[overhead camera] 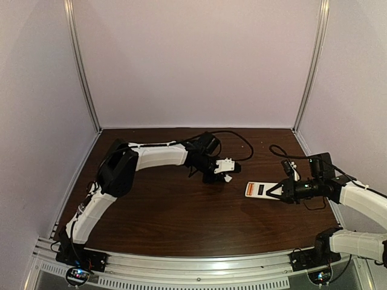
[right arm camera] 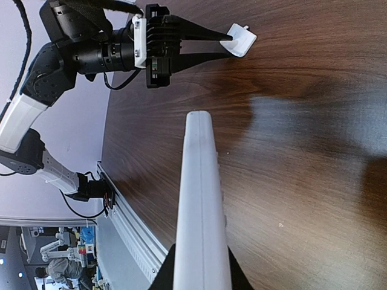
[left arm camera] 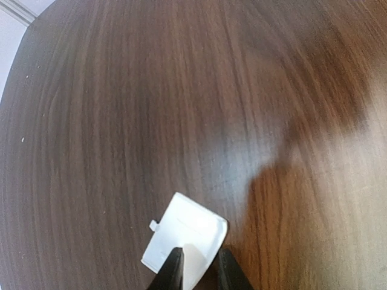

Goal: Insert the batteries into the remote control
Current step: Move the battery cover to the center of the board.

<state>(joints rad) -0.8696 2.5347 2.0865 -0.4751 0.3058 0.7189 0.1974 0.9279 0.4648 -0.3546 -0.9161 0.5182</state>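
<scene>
1. In the top view we see a dark wood-grain desk [overhead camera: 181, 211] closed in by pale lilac walls [overhead camera: 193, 60], with a metal rail [overhead camera: 193, 266] along its near edge.
2. The remote control [overhead camera: 260, 190] is held white back up towards the desk's right side, and the right gripper [overhead camera: 275, 192] is clamped on its right end. An orange patch [overhead camera: 250, 189] at its left end is too small for us to identify.
3. The left gripper [overhead camera: 225, 175] sits left of the remote control. Its fingertips blur together in this view.
4. In the left wrist view, bare grain fills the frame. The left gripper is partly open at a white cover [left arm camera: 187, 232], whose near edge is cut off.
5. In the right wrist view the remote control appears edge-on, so its faces are hidden. The right gripper's fingers [right arm camera: 166, 275] press on both of its sides. Beyond it, we cannot tell whether the cover touches the desk. The room past the rail is blurred.
</scene>
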